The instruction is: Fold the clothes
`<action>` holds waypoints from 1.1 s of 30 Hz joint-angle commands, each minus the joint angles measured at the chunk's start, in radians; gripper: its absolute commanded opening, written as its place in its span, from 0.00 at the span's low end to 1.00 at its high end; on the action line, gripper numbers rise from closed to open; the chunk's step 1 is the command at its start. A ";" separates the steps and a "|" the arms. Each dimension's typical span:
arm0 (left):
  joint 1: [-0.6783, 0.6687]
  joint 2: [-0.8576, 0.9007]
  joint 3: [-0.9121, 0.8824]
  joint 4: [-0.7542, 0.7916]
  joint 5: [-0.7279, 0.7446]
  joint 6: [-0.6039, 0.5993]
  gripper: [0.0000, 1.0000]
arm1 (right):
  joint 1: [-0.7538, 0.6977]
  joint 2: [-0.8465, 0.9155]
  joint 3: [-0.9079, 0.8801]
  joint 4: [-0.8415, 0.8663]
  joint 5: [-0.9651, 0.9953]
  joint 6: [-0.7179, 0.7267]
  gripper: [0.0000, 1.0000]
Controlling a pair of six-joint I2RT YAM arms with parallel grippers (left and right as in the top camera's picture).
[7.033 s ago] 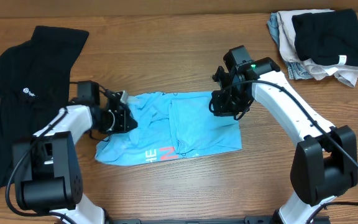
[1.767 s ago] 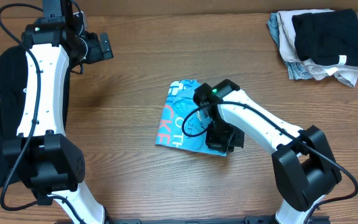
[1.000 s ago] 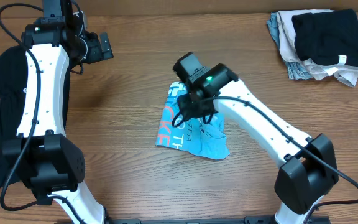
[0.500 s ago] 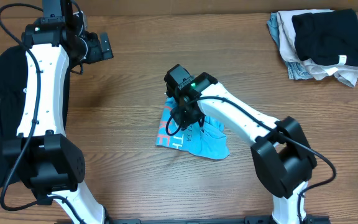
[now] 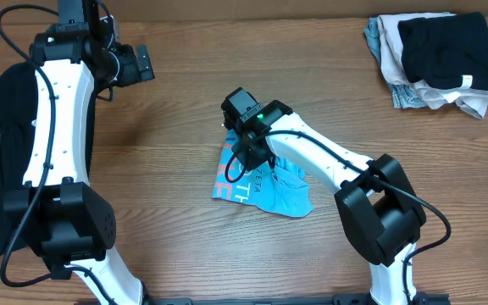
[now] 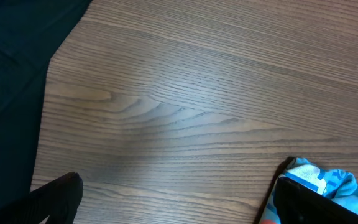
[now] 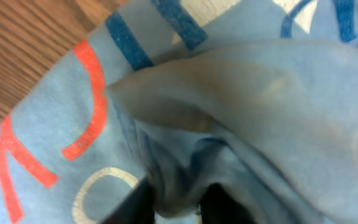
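The clothes are a light blue T-shirt (image 5: 274, 191) with white and red-orange lettering, lying bunched and partly folded mid-table. My right gripper (image 5: 247, 158) is down on its upper left part. In the right wrist view, a raised fold of the blue cloth (image 7: 278, 93) runs down between the dark fingers (image 7: 135, 204), and the right gripper (image 7: 176, 200) is closing on it. My left gripper (image 5: 130, 64) hangs open at the far left, well away from the shirt. In the left wrist view the left gripper (image 6: 173, 205) holds nothing, and a corner of the shirt (image 6: 331, 182) shows beyond one finger.
A black garment (image 5: 15, 110) lies spread along the table's left side, partly under the left arm. A pile of black, white and patterned clothes (image 5: 439, 55) sits at the far right corner. Bare wooden table (image 5: 168, 127) lies between the left arm and the shirt.
My right gripper moved from the shirt's upper right to its upper left, and is now closing on a fold of the cloth. The left arm has risen and moved away from the shirt.
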 commanded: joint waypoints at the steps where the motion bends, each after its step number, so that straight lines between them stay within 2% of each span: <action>1: -0.002 0.005 0.006 -0.003 -0.009 0.023 1.00 | 0.000 0.010 0.001 0.003 0.060 0.043 0.12; 3: -0.002 0.005 0.006 -0.003 -0.009 0.023 1.00 | -0.008 0.010 0.015 -0.010 0.060 0.069 0.04; 10: -0.002 0.005 0.006 -0.005 -0.009 0.023 1.00 | -0.061 -0.031 0.121 -0.085 0.050 0.165 0.04; 16: -0.002 0.005 0.006 -0.006 -0.010 0.023 1.00 | -0.165 -0.075 0.228 -0.163 -0.016 0.221 0.04; 22: -0.002 0.005 0.006 -0.010 -0.010 0.024 1.00 | -0.305 -0.076 0.226 -0.207 -0.133 0.258 0.04; 28: -0.002 0.005 0.006 -0.010 -0.010 0.024 1.00 | -0.421 -0.076 0.220 -0.291 -0.170 0.271 0.05; 29: -0.002 0.005 0.006 -0.010 -0.010 0.023 1.00 | -0.434 -0.076 0.220 -0.311 -0.175 0.272 0.08; 31: -0.002 0.005 0.006 -0.010 -0.010 0.023 1.00 | -0.457 -0.076 0.220 -0.352 -0.186 0.271 0.22; 33: -0.002 0.005 0.005 -0.008 -0.010 0.023 1.00 | -0.471 -0.076 0.220 -0.398 -0.193 0.272 0.46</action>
